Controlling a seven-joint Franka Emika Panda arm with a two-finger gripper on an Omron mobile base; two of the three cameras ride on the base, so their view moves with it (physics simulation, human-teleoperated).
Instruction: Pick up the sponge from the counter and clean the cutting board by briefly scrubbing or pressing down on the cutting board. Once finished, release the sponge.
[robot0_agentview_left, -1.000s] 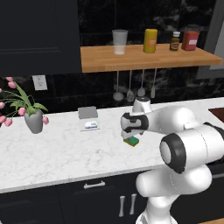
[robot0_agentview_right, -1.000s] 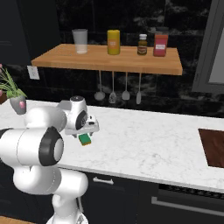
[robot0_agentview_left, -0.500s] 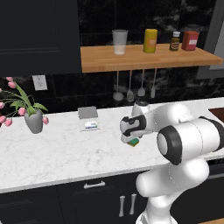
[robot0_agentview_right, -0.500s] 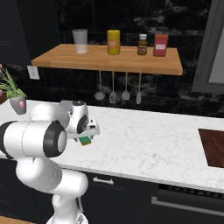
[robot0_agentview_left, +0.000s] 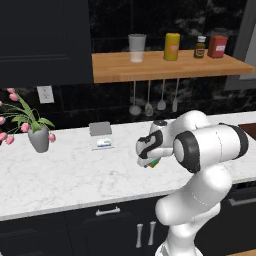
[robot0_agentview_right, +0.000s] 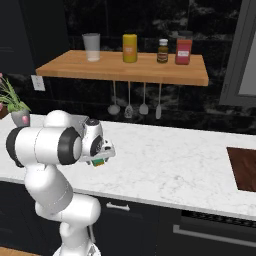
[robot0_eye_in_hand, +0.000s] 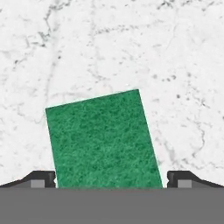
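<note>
Compared with a second ago, our arm has folded in closer and lower over the sponge (robot0_eye_in_hand: 104, 140): the hand that hung just above it then now sits right down on it, and the sponge, which showed plainly beside the hand, now peeks out as a small green and yellow corner (robot0_agentview_left: 153, 162) beneath the wrist. The sponge itself has not shifted on the table (robot0_agentview_left: 75, 175).

From the hand camera we see the green top of the sponge lying flat on the white marble, slightly skewed, with our fingers (robot0_eye_in_hand: 111, 179) spread wide, one tip (robot0_eye_in_hand: 41, 178) just off each side of it. We cannot tell whether the tips touch its edges. In the right base view the fingers (robot0_agentview_right: 100, 159) sit low over the sponge near the table's front half.

The cutting board (robot0_agentview_right: 243, 167) lies well apart, at the far right of the table. The table is white marble with faint grey veins, over dark cabinets (robot0_agentview_left: 115, 230) with silver handles. A grey-and-white box (robot0_agentview_left: 100, 135) and a vase of pink flowers (robot0_agentview_left: 39, 137) stand to the left. Behind, a wooden shelf (robot0_agentview_left: 165, 67) on the black wall carries a glass (robot0_agentview_left: 136, 47), a yellow canister (robot0_agentview_left: 172, 46), a small dark bottle (robot0_agentview_left: 200, 47) and a red container (robot0_agentview_left: 218, 46), with utensils (robot0_agentview_left: 148, 97) hanging beneath.
</note>
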